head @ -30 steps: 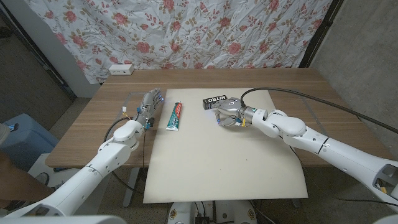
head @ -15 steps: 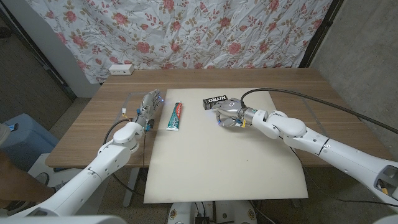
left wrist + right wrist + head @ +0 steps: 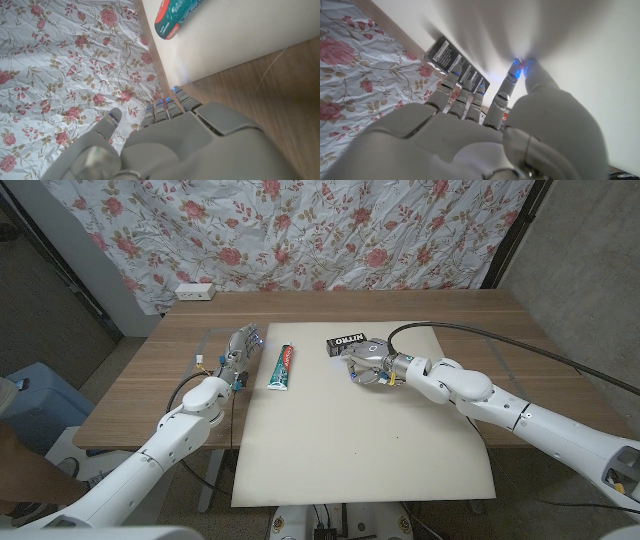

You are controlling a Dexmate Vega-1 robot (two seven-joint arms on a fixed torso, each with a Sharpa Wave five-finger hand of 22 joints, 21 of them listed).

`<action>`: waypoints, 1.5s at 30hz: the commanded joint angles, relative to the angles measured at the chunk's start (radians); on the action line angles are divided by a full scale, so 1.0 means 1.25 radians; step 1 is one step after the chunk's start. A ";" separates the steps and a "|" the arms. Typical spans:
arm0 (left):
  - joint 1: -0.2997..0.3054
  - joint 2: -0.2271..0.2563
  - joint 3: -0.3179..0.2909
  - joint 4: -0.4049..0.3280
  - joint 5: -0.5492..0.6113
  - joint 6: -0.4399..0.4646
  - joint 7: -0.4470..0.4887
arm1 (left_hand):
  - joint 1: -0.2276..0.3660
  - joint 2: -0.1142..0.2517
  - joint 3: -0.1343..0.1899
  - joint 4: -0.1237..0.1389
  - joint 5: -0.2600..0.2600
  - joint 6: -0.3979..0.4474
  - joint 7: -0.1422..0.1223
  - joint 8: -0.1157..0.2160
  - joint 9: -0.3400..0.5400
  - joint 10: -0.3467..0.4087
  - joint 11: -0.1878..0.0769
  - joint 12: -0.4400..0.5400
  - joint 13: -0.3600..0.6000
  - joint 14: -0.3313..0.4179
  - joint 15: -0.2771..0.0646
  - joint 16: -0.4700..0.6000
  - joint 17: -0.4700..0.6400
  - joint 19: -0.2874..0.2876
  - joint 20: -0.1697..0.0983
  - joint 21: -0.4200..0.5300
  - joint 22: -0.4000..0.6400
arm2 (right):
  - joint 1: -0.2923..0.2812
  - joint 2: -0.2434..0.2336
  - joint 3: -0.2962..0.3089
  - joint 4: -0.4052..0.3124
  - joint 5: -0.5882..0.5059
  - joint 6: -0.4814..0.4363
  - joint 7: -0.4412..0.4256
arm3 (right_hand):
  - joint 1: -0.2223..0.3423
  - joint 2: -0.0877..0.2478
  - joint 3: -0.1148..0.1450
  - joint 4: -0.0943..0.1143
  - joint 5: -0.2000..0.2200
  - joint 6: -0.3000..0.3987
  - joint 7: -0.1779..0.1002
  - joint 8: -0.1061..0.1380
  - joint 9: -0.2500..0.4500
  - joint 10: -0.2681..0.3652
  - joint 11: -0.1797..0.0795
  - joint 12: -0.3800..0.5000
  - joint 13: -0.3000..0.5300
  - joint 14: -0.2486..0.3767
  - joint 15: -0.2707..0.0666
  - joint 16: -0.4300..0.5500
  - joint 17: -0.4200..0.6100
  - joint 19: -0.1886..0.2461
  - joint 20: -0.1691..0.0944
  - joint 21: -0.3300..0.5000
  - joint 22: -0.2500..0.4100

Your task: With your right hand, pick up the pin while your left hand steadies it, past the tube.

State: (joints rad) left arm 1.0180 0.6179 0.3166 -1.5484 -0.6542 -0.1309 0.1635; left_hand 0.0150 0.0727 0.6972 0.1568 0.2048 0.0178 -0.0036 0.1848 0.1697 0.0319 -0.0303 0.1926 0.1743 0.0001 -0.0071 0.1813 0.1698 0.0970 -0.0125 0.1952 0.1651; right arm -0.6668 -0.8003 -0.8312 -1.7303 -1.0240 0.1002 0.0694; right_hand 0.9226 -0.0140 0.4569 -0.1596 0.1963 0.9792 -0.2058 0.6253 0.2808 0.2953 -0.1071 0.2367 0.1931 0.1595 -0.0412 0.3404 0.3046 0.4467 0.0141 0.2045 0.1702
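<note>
Grasp step: right hand (image 3: 367, 366) pinches down beside the black box (image 3: 347, 341); whether it holds the pin, cannot tell. Left hand (image 3: 240, 347) is released near the tube (image 3: 283, 366). Next calls for lifting.

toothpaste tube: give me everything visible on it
The toothpaste tube is green-teal with white and red markings, and looks like soft plastic. It lies flat and lengthwise near the cream mat's far left corner, running away from the robot. Nothing touches it: the left hand stands beside it on the wood. The left wrist view shows one end.
</note>
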 commanded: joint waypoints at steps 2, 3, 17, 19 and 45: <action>0.000 0.004 -0.002 -0.009 0.004 0.008 0.009 | -0.005 0.070 0.004 -0.001 -0.004 0.003 -0.001 -0.002 0.005 0.001 -0.004 0.000 0.002 0.001 0.001 -0.002 0.003 0.004 -0.002 -0.003 0.004 | -0.003 -0.001 0.021 -0.001 0.045 0.008 -0.015 | -0.001 0.011 0.001 0.002 0.000 0.026 -0.016 0.003 0.003 0.007 0.000 0.001 0.003 0.004 -0.021 0.004 0.002 0.007 -0.004 0.001 0.002; 0.001 0.005 -0.003 -0.011 0.005 0.008 0.011 | -0.005 0.070 0.004 -0.001 -0.004 0.003 -0.001 -0.002 0.005 0.000 -0.003 0.000 0.002 0.001 0.001 -0.002 0.003 0.004 -0.002 -0.003 0.004 | -0.005 -0.002 0.024 -0.003 0.049 0.007 -0.016 | -0.002 0.011 0.001 0.002 0.000 0.027 -0.016 0.003 0.003 0.007 -0.001 0.001 0.003 0.004 -0.022 0.003 0.002 0.007 -0.004 0.000 0.002; 0.016 0.020 -0.014 -0.038 0.004 -0.002 0.002 | -0.005 0.070 0.005 -0.001 -0.004 0.004 -0.001 -0.002 0.005 0.001 -0.004 0.000 0.002 0.001 0.002 -0.002 0.003 0.004 -0.003 -0.003 0.004 | -0.027 -0.009 0.050 -0.040 0.081 -0.003 -0.032 | -0.002 0.013 -0.001 0.002 -0.003 0.034 -0.016 0.003 0.001 0.013 -0.002 0.000 0.002 0.006 -0.023 0.005 0.004 0.009 -0.007 0.000 0.002; 0.023 0.025 -0.019 -0.047 0.004 -0.004 0.004 | -0.005 0.070 0.005 -0.001 -0.004 0.004 -0.001 -0.002 0.005 0.001 -0.004 0.000 0.002 0.000 0.002 -0.002 0.003 0.004 -0.003 -0.003 0.004 | -0.033 -0.009 0.055 -0.046 0.083 -0.007 -0.040 | -0.002 0.013 -0.001 0.002 -0.003 0.034 -0.016 0.003 0.000 0.013 -0.002 0.000 0.002 0.006 -0.024 0.005 0.004 0.010 -0.008 0.000 0.002; 0.137 0.106 -0.037 -0.284 0.121 0.073 0.128 | -0.003 0.072 0.008 -0.002 -0.003 0.027 0.003 0.004 0.004 0.003 -0.008 0.000 0.002 -0.004 -0.005 -0.003 0.003 0.004 -0.006 -0.003 0.004 | -0.102 -0.022 0.122 -0.050 0.171 0.029 -0.199 | -0.004 0.013 -0.005 0.002 -0.005 0.041 -0.016 -0.001 -0.005 0.029 -0.006 0.000 0.002 0.018 -0.029 0.011 0.007 0.016 -0.015 0.000 0.002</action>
State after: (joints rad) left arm 1.1310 0.7044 0.2678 -1.7674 -0.5694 -0.0809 0.2764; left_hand 0.0150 0.0727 0.6997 0.1541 0.2048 0.0403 -0.0035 0.1848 0.1697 0.0358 -0.0341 0.1926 0.1743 0.0001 -0.0072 0.1771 0.1697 0.0988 -0.0145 0.1952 0.1651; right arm -0.7638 -0.8284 -0.7027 -1.7989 -0.8544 0.1085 -0.0842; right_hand 0.9159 -0.0077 0.4512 -0.1544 0.1932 1.0077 -0.2131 0.6223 0.2723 0.3228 -0.1137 0.2362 0.1927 0.1756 -0.0357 0.3480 0.3088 0.4645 -0.0037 0.2045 0.1701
